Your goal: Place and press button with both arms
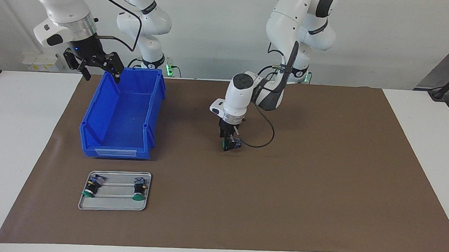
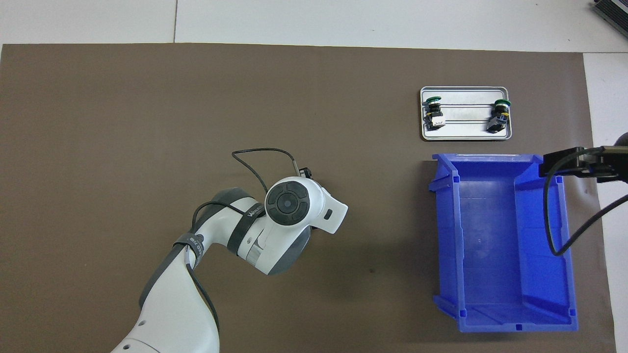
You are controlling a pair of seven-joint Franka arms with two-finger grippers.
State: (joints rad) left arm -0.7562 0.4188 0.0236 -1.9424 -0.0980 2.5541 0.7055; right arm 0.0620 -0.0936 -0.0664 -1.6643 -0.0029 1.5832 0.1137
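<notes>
One button [image 1: 232, 143] lies on its side on the brown mat mid-table, green cap toward the right arm's end. My left gripper [image 1: 229, 139] reaches straight down onto it from the left arm; whether it grips the button cannot be made out. In the overhead view the left wrist [image 2: 294, 206] hides both. My right gripper [image 1: 100, 73] hangs open and holds nothing, over the end of the blue bin [image 1: 115, 151] that is nearest the tray; in the overhead view only its black body [image 2: 569, 164] shows.
Two more green-capped buttons [image 1: 91, 187] [image 1: 139, 188] lie in a small grey tray [image 1: 115, 173], farther from the robots than the bin. The bin [image 2: 444, 235] and the tray [image 2: 463, 89] stand toward the right arm's end. A black cable loops beside the left gripper.
</notes>
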